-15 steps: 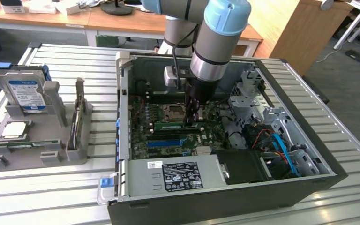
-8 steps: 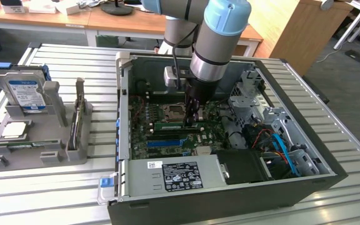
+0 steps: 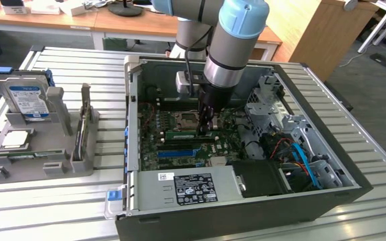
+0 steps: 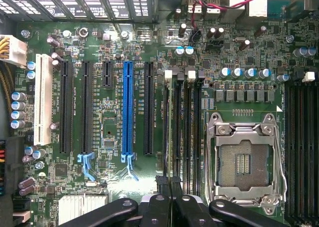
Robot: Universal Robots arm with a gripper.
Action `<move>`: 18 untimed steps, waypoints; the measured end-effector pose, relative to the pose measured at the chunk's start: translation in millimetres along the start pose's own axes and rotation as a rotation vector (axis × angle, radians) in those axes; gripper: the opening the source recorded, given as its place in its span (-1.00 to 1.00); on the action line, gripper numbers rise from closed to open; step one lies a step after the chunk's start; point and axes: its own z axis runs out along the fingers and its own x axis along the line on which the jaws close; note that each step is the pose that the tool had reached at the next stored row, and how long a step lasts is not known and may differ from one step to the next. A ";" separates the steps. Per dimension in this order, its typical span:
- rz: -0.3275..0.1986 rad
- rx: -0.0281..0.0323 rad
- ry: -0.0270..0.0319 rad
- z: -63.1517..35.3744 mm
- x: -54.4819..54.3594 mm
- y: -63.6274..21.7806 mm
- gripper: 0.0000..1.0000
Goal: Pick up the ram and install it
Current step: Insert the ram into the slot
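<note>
The main risk here is a crooked seat. The pincer (image 4: 170, 181) is clenched and seems to be grasping the ram (image 3: 183, 134) near one end rather than at its middle. Downward force would therefore fall unevenly, and the free end could ride high or jam against the white latch (image 4: 168, 75) at the far end of the slot. If the stick's notch does not match the slot's key, pushing harder could bend the motherboard (image 4: 107, 112) or chip the contacts. A thin stick held on edge could also slip or tilt between the closed fingers. The ram stands on edge inside the open computer case (image 3: 247, 211), near the middle of the motherboard. It lies along the outermost of the memory slots (image 4: 182, 127), on the side toward the blue card slot (image 4: 127, 107) and away from the processor socket (image 4: 244, 159). It runs from the fingertips toward the exterior view's left. I cannot tell whether it is already pressed home or only resting in the slot's mouth, as it shows edge-on.
</note>
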 end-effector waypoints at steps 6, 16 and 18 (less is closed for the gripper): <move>0.000 -0.0001 0.0000 0.3 0.0 0.0 -0.76; 0.000 0.0001 -0.0003 -0.9 -0.1 0.0 -0.76; 0.000 0.0000 0.0000 -0.9 0.0 0.0 -0.76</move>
